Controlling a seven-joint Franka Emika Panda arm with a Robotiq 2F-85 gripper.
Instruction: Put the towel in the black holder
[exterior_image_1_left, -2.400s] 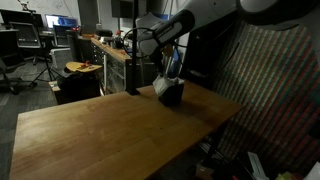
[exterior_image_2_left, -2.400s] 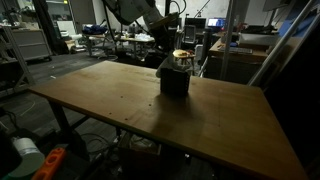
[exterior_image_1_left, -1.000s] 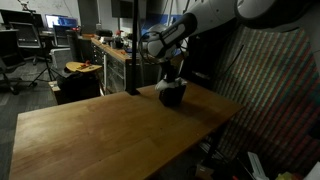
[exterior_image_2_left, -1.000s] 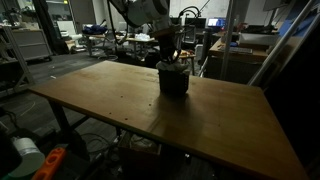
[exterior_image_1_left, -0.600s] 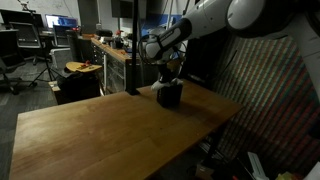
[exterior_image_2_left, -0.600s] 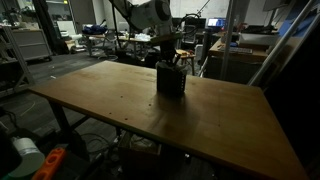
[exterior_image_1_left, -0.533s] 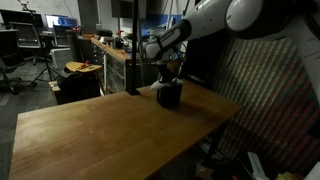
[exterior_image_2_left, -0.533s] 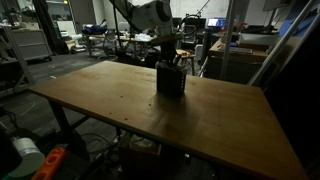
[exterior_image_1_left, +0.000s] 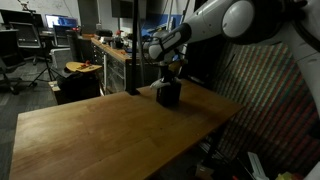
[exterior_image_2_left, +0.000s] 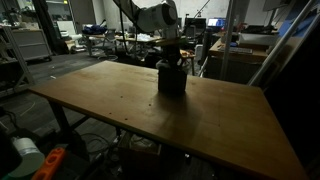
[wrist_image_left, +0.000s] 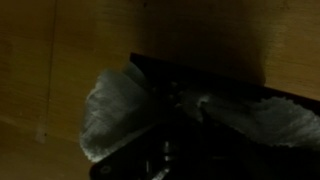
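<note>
Towel (wrist_image_left: 112, 108) at the black holder (exterior_image_2_left: 172, 82) (seems partly draped over its rim). Push straight down, slowly, without tipping the holder. Gripper (exterior_image_2_left: 172, 60) dark in wrist view: cannot tell whether spread or pinching.

The holder (exterior_image_1_left: 170, 97) (exterior_image_2_left: 172, 82) stands on the worktop (exterior_image_1_left: 100, 130) (exterior_image_2_left: 110, 95), towards its far edge in both exterior views. The gripper (exterior_image_1_left: 170, 79) (exterior_image_2_left: 171, 61) is directly above the holder, reaching down into its top. In the wrist view the towel (wrist_image_left: 115, 108) lies in the holder (wrist_image_left: 200, 80) (its folds spill over the rim on two sides).
</note>
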